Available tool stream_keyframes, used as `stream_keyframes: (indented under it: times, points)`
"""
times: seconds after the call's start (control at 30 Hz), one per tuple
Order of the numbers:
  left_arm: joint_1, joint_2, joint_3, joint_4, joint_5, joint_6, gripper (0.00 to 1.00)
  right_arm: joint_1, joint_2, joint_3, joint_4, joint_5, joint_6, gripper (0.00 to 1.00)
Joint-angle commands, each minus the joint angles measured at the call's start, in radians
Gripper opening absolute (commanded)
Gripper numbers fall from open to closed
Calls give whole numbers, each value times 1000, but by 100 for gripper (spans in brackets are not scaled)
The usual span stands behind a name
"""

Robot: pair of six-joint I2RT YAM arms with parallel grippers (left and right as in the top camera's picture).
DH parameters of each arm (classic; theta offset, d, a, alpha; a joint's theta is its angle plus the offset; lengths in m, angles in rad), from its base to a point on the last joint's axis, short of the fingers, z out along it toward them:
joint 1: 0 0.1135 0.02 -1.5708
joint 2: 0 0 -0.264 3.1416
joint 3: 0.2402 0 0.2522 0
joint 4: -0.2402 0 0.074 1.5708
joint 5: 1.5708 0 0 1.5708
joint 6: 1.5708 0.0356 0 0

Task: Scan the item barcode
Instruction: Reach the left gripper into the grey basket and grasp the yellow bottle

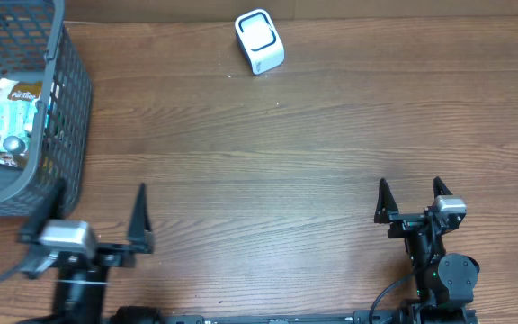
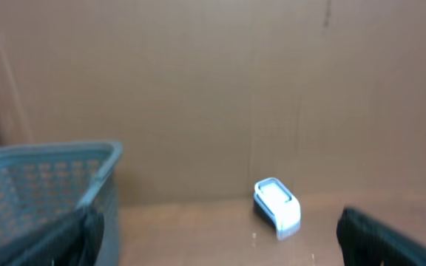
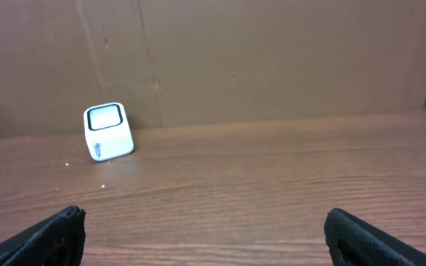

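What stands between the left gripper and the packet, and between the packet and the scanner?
The grey basket does, both times: the packet lies inside it, so the open left gripper must reach in over its mesh wall. Past the basket, only bare table leads to the white scanner.

From overhead I get even, warm light across the wooden table (image 1: 313, 135), and the white scanner (image 1: 259, 41) casts barely any shadow. My left wrist feed is hazy throughout: the scanner (image 2: 277, 209) and the grey basket (image 2: 43, 185) left of it look smeared. The right wrist feed is crisper around the scanner (image 3: 108, 131).
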State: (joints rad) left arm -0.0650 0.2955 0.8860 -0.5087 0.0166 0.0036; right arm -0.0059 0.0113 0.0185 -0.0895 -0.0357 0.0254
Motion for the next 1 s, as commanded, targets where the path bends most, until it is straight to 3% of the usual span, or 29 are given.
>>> stream_keyframes:
  times: [0.0, 0.2, 0.3, 0.5, 0.67, 0.97]
  points:
    - [4, 233, 303, -186, -51, 43, 100, 4, -8, -10, 6, 13, -3, 100]
    - [4, 660, 826, -608, -39, 55, 99, 4, -8, -10, 6, 13, -3, 100]
    - [4, 815, 971, -669, 41, 52, 100, 4, -8, -10, 6, 13, -3, 100]
    - [4, 978, 1009, -669, 121, 55, 100, 4, -8, -10, 6, 13, -3, 100]
    - [44, 1054, 1009, -655, -3, -45, 100, 4, -8, -10, 6, 12, -3, 100]
    - [375, 1088, 1007, -671, -24, -63, 100, 4, -8, -10, 6, 12, -3, 100]
